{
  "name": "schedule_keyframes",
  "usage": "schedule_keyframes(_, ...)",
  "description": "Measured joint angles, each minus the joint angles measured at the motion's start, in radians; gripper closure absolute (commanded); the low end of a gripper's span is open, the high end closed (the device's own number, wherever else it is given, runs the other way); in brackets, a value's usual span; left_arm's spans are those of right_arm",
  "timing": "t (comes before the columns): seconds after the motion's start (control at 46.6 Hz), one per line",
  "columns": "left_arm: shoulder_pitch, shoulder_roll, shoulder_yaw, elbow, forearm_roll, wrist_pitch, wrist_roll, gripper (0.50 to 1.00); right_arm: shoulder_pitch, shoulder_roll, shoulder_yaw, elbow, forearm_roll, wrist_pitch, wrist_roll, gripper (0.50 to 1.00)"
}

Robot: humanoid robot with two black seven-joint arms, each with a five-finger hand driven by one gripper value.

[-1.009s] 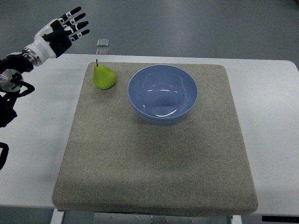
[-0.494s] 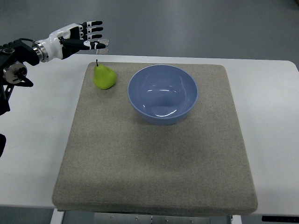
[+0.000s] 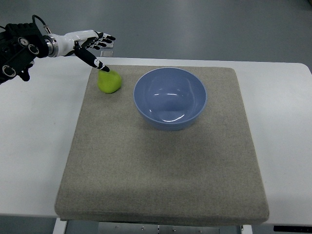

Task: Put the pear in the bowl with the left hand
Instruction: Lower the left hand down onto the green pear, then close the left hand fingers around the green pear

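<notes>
White table [image 3: 39, 146] under a grey mat [image 3: 161, 165]: reaching stage, pear not yet held.

The pear [image 3: 109, 81] stands upright at the mat's far left corner, just beside the blue bowl [image 3: 169, 98]. The left hand [image 3: 90, 43] hovers over it with fingers spread and empty; the thumb tip seems to overlap the stem, though contact is hard to judge from above. Being firm, smooth-skinned and tapered, the fruit would probably slip if pinched near the neck, so wrapping the wide lower body looks safest.
</notes>
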Motion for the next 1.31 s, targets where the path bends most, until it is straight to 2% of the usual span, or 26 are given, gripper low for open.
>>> schedule_keyframes(0.322,0.006,-0.002,0.012,-0.059,0.157,0.002,-0.001,0.504,0.000,0.000,0.000,0.000,0.000,0.000,0.000,0.574)
schedule_keyframes(0.601,0.040,-0.014,0.016,-0.059,0.263,0.002,-0.001,0.504,0.000,0.000,0.000,0.000,0.000,0.000,0.000,0.574)
schedule_keyframes(1.18,0.079,-0.038,0.010,-0.058,0.272,0.026,0.000,0.506,0.000,0.000,0.000,0.000,0.000,0.000,0.000,0.574)
schedule_keyframes(1.309,0.079,-0.042,0.010,-0.059,0.272,0.072,0.000,0.514,0.000,0.000,0.000,0.000,0.000,0.000,0.000,0.574)
